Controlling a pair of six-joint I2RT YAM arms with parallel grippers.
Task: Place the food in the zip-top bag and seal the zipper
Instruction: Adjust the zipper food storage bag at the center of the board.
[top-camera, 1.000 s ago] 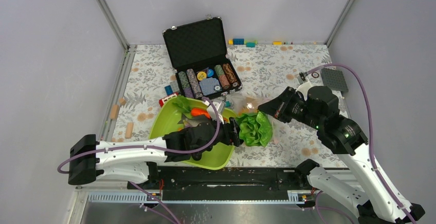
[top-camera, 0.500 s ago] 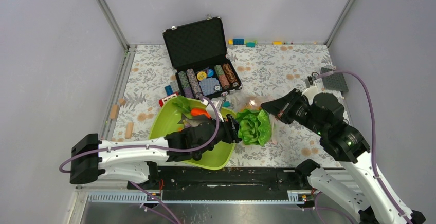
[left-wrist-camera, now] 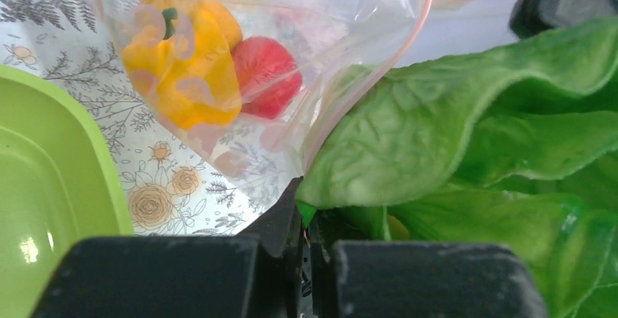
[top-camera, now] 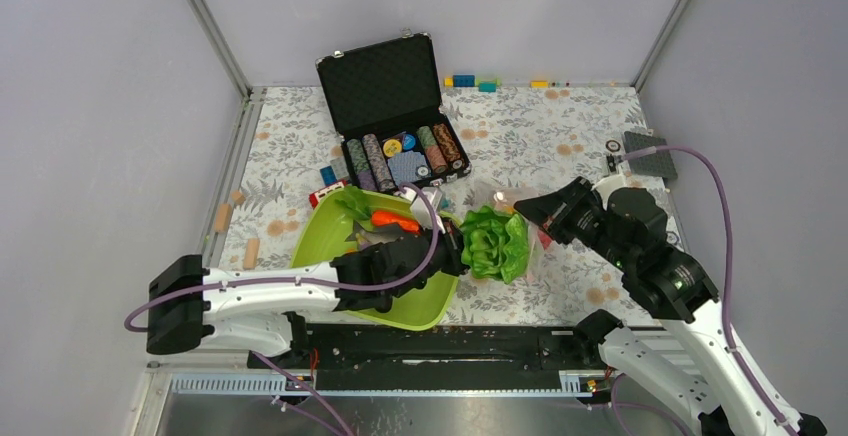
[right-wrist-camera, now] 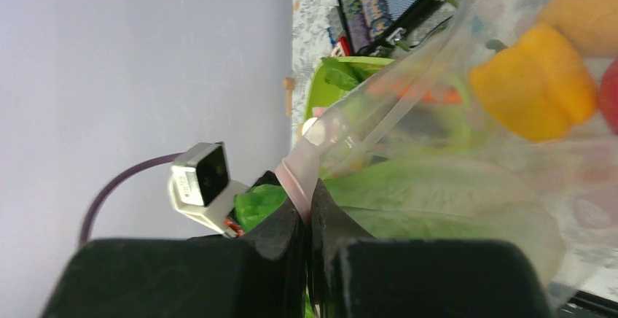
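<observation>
A big green lettuce (top-camera: 495, 244) lies at the mouth of the clear zip-top bag (top-camera: 497, 199), between my two grippers. My left gripper (top-camera: 458, 252) is shut on the lettuce's near edge (left-wrist-camera: 466, 136), its jaws (left-wrist-camera: 306, 212) pinching a green leaf tip. My right gripper (top-camera: 522, 214) is shut on the bag's pinkish zipper (right-wrist-camera: 297, 179) and holds that rim up. Inside the bag are a yellow pepper (left-wrist-camera: 182, 63), a red apple (left-wrist-camera: 266, 77) and an orange fruit (right-wrist-camera: 583, 4). An orange carrot (top-camera: 392, 220) and a small green leaf (top-camera: 352, 201) lie in the lime-green tray (top-camera: 325, 241).
An open black case of poker chips (top-camera: 385, 96) stands behind the tray. Wooden pegs (top-camera: 222, 218) lie at the left edge, small coloured blocks (top-camera: 470, 81) along the back wall and a grey plate (top-camera: 650, 154) at the far right.
My left gripper has closed on the lettuce's edge. The right arm has swung and drawn back a little with the bag rim, and the lettuce has shifted slightly up and right.
</observation>
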